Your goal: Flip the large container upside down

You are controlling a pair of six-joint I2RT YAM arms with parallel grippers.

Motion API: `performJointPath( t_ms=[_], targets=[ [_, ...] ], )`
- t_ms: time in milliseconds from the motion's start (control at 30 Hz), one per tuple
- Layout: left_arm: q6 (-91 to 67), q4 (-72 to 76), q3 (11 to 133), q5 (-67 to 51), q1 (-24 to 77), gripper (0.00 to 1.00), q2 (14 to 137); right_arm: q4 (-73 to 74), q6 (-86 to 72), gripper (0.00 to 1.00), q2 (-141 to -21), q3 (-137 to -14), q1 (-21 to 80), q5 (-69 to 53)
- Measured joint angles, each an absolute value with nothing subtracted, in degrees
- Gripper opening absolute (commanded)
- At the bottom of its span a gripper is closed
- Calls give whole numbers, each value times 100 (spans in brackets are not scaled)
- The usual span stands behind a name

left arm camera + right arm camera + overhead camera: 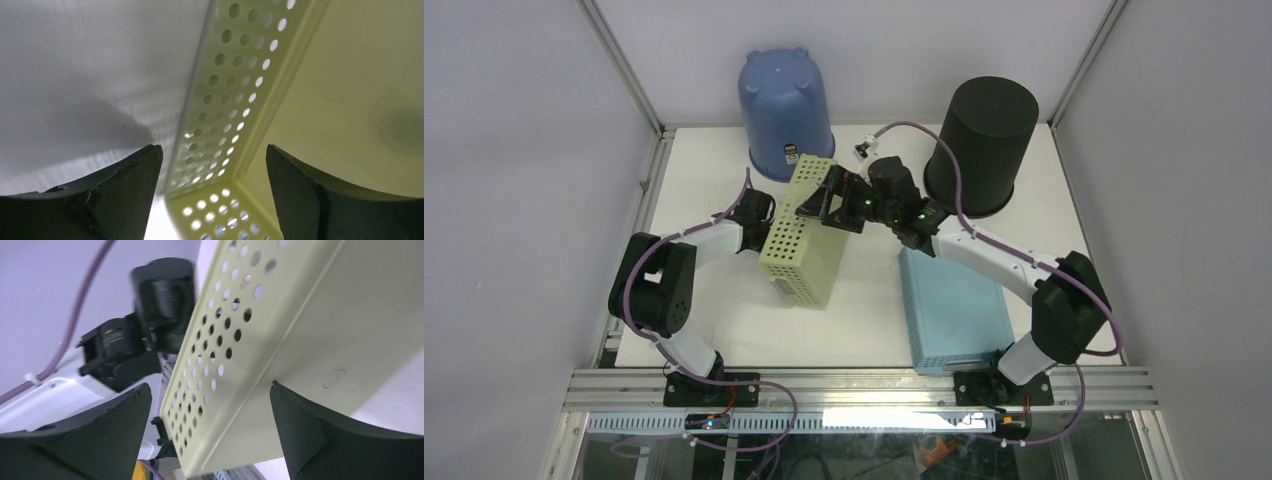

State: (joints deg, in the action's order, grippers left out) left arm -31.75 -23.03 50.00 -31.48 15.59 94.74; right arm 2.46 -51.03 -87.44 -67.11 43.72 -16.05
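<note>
The large container [809,235] is a pale yellow-green box with perforated walls. It stands tilted on one long side at the table's middle, its solid base facing right. My left gripper [759,215] is open at its left side; in the left wrist view [215,155] a perforated wall [220,100] runs between the two fingers. My right gripper [824,200] is open at its upper far end; in the right wrist view [210,390] the fingers straddle the edge between the perforated wall [215,345] and the base [350,315].
An upturned blue bucket [786,110] stands at the back left and an upturned black bucket [981,140] at the back right. A light blue box [951,310] lies under my right arm. My left wrist [145,315] shows beyond the container.
</note>
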Motion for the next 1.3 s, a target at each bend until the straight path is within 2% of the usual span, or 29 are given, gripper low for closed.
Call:
performJointPath(
  t_ms=[167,400,900,1067,1300],
  targets=[
    [-3227,-2224,5098,-3203,1588,79,9592,25,-5144,92,-9290,-7282,4788,-1699],
    [-3166,-2231,5098,-3205,1317,84,9592,-51,-5157,92,-9487,-7345,4831,-1743],
    [-3299,-2064,5081,-4058,-207,87,9581,45,-5129,92,-9953,-7909,4869,-1813],
    [-3433,-2399,5100,-3347,-849,89,9358,71,-5122,92,-10235,-8331,4871,-1861],
    [-3586,-3242,5972,-1468,-1199,91,8525,132,-5109,93,-10886,-9043,4890,-2005]
  ],
)
